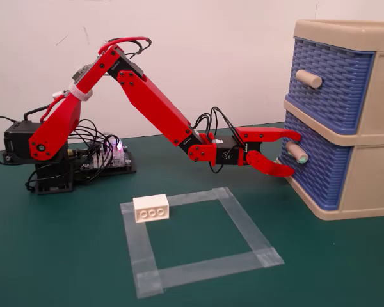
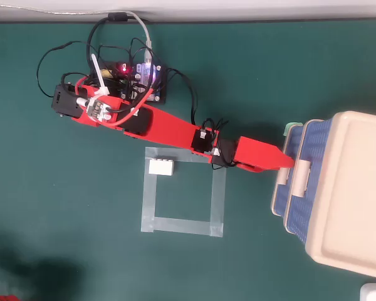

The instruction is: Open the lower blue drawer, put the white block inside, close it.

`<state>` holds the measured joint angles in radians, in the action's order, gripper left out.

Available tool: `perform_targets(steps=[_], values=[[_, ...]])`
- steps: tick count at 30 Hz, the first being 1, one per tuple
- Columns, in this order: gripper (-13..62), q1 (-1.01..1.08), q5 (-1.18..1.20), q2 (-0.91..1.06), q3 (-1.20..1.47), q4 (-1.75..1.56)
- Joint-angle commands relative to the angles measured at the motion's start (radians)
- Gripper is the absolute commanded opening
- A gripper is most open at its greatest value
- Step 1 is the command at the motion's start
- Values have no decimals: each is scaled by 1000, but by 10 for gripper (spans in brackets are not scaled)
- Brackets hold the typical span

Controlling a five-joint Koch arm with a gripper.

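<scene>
Fixed view: pincer is part open, jaws above and below the handle of the lower blue drawer, gripping nothing yet. Drawer looks closed, so opening, loading and closing all remain. White block sits on the tabletop at the tape square's far-left corner, untouched.

Overhead view: pincer tip meets the cabinet front; jaws stack, so its opening is unreadable here. Block lies on the square's upper-left corner. Drawer front mostly hidden under the cabinet top, possibly fully shut.
</scene>
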<state>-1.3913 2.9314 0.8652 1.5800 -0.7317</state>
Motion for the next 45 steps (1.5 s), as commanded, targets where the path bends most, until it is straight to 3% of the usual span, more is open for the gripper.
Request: perform_targets(steps=[1,6,12,18,27,36,37,38,40,41,42,45], values=[[217,-6,63,5,-92,-3],[130,2,78,-2,-137,48],[-80,28,166,26,-140,195],[-80,34,229,158,-58,318],[-80,114,319,563,499,336],[-76,202,321,767,752,336],[-67,202,319,764,749,336],[-7,201,310,759,746,337],[218,206,304,758,742,336],[293,202,295,767,750,339],[328,207,278,795,756,339],[337,229,227,1002,798,485]])
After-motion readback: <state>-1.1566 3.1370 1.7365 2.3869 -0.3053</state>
